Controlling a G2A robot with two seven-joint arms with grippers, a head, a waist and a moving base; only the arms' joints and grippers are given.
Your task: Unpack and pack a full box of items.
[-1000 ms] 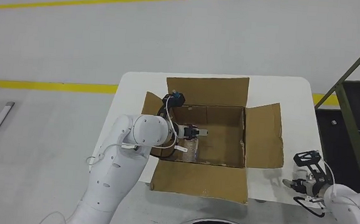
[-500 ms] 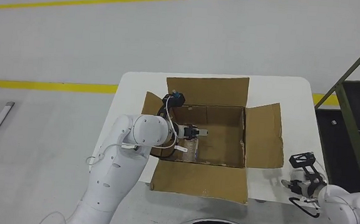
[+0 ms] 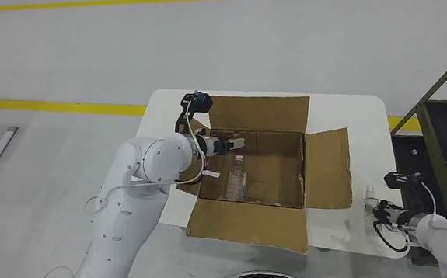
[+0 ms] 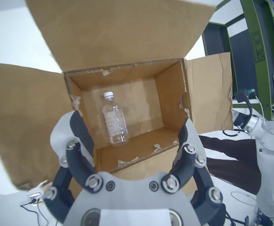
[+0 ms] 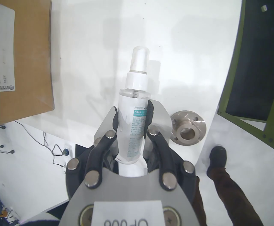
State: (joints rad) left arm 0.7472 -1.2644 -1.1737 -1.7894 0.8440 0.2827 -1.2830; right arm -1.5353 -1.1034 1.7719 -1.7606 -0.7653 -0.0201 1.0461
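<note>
Left hand (image 4: pixel 131 122) hangs wide open and empty above the white table (image 3: pixel 343 104), over the cardboard box (image 4: pixel 169 92), likely poised to lift out the clear water bottle (image 4: pixel 115 122) lying alone on the box floor; raised flaps (image 4: pixel 119 32) crowd that descent. Right hand (image 5: pixel 133 111) clamps a spray bottle (image 5: pixel 131 128) near the table's edge, well apart from the box, perhaps picking it up, a metal flange (image 5: pixel 188 131) just beside.

One box (image 3: pixel 249 222), two bottles (image 4: pixel 114 122) (one spray (image 5: pixel 133 115)), one flange (image 5: pixel 188 131)

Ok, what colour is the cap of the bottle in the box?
White cap; left wrist view shows it best.
</note>
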